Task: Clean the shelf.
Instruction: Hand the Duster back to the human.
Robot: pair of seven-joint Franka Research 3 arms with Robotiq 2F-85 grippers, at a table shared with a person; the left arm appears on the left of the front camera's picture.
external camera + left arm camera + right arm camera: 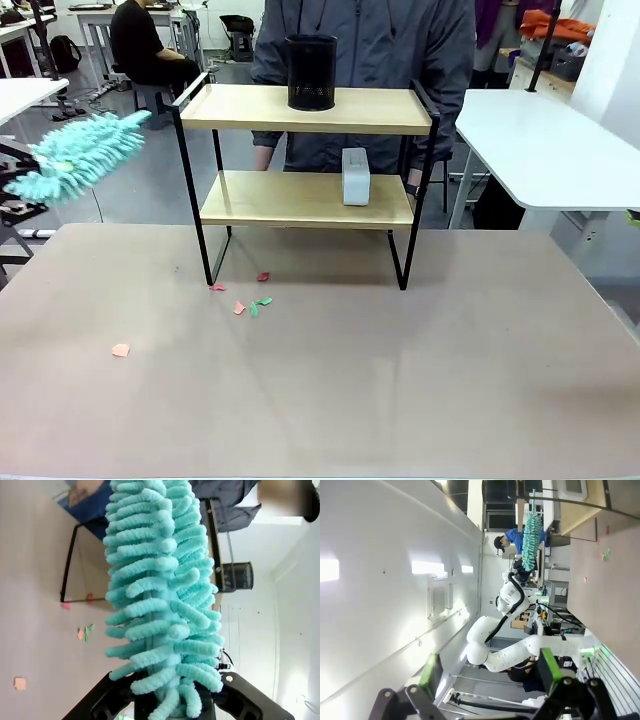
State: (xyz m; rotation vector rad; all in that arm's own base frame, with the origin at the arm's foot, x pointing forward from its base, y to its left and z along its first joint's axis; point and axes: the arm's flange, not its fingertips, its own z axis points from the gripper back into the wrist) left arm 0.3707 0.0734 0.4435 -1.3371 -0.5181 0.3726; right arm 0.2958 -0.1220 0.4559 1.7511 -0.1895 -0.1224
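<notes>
no readable text, no labels, brand marks, numbers or signs legible anywhere, on the shelf (305, 110), on the objects standing on it, or on the worktop (400, 380)

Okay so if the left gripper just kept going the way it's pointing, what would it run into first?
Most likely the shelf. The left gripper is shut on the teal duster, which aims at the shelf's frame in the left wrist view; the duster's tip would touch first, though depth is unclear.
</notes>
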